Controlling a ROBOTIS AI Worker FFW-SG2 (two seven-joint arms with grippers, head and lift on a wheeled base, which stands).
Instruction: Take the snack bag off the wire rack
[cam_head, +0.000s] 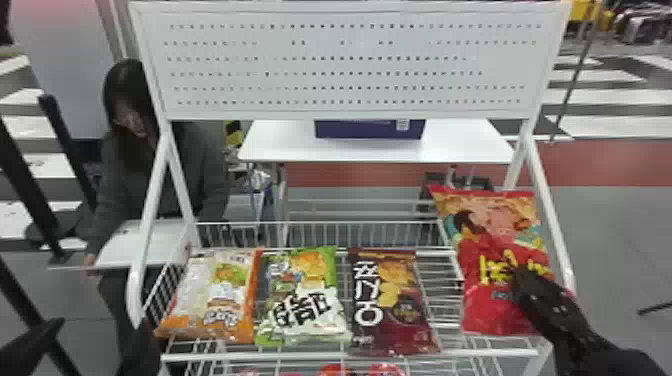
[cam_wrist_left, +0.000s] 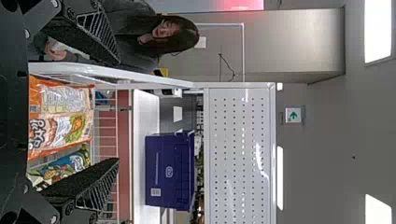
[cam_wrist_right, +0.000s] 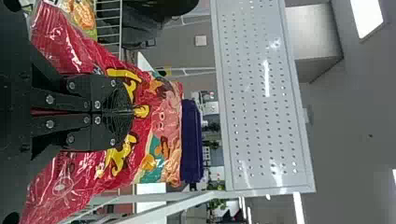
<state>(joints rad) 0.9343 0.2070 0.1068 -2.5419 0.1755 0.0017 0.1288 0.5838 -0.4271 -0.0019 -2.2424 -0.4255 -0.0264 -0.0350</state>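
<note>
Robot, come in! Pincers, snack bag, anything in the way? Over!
Left pincer open, empty. Right pincer shut on red snack bag. White post beside it, might snag.

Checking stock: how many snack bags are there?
4: orange bag, green bag and brown bag side by side on the wire rack; red bag in the right tool. Red things below may be more.

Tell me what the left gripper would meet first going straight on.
Probably the wire rack: the left gripper looks aimed toward its perforated panel, though depth is unclear and a lower part might come first.
</note>
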